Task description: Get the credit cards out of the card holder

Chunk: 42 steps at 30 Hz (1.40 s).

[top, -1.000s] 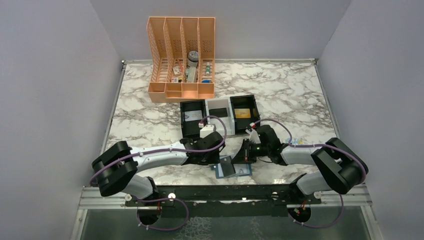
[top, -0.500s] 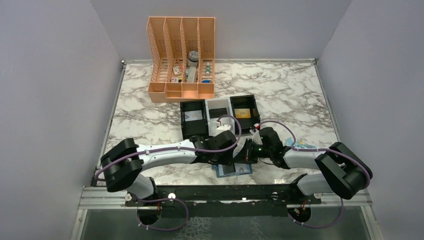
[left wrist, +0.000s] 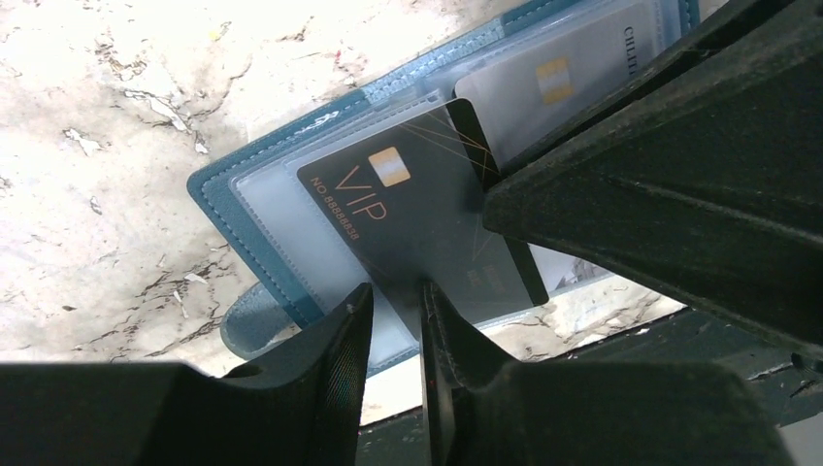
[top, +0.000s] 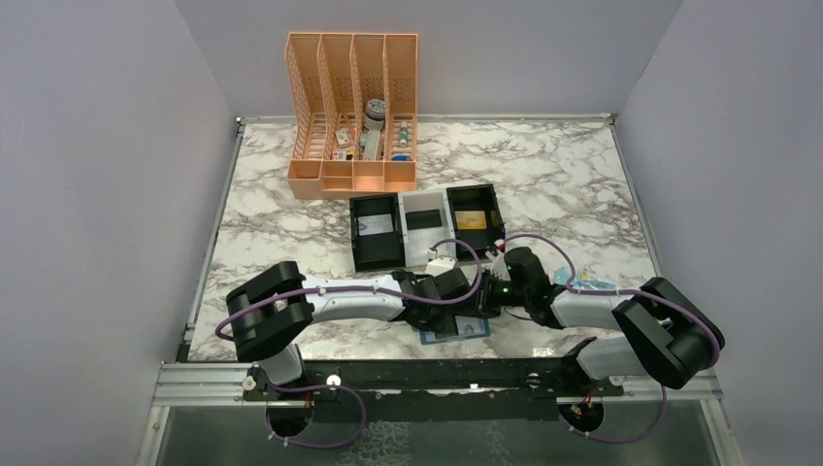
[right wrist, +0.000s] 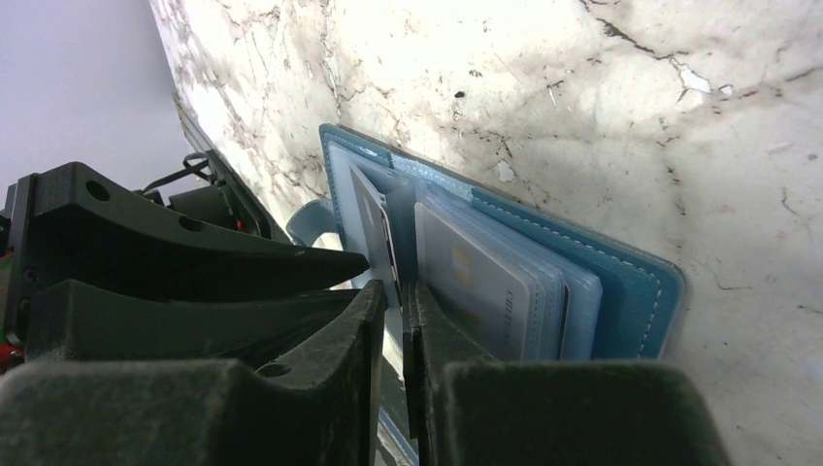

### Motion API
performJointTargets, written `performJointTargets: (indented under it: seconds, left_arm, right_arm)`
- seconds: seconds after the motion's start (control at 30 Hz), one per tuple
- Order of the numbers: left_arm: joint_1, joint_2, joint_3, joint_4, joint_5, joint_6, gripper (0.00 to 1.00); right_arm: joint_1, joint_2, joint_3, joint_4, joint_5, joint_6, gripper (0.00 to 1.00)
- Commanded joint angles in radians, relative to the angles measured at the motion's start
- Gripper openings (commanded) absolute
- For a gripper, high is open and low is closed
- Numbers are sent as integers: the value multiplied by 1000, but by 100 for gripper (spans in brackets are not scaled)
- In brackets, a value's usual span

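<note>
My right gripper pinches the black VIP card, which rises from the open light-blue card holder at the marble table's near edge, while my left gripper, nearly closed, sits at the card's lower edge.

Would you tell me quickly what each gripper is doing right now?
Left gripper: closing on the black card.
Right gripper: pinching that card.
</note>
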Motion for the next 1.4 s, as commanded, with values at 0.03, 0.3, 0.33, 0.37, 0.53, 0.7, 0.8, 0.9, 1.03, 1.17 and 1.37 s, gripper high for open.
performJointTargets:
  seconds: [0.03,0.3,0.33,0.37,0.53,0.7,0.8,0.9,1.03,1.17,1.37]
  left_arm:
    - [-6,25,-16,-79,-66,-17,25]
    - [-7,34,-18,-81,-70,-21,24]
    - [-7,35,-20,-82,-70,-22,24]
    - [-6,36,-22,-82,-72,-23,24]
    - [-6,34,-27,-91,-86,-32,24]
    - [-6,40,-21,-94,-87,-29,23]
    - [-7,41,-20,-94,-87,-28,22]
    - [-7,45,-17,-92,-87,-26,22]
    - [-7,51,-12,-93,-87,-26,21]
    - [-7,51,-10,-93,-86,-26,21]
    - [-7,51,-11,-93,-86,-29,21]
  right_arm:
    - [-6,-25,6,15,-33,-26,12]
    - [-7,-49,14,-41,-17,-76,1]
    - [-8,-58,19,-67,-8,-88,1]
    - [-8,-71,24,-85,-3,-107,1]
    - [-28,-107,39,-152,-11,-159,1]
    - [-36,-118,30,-165,-11,-164,3]
    - [-35,-105,15,-113,-40,-132,10]
    - [-36,-73,4,-37,-84,-106,18]
    - [-35,-8,-12,66,-143,-91,23]
    - [-35,44,-11,95,-157,-103,22]
    - [-35,8,11,-15,-102,-149,2]
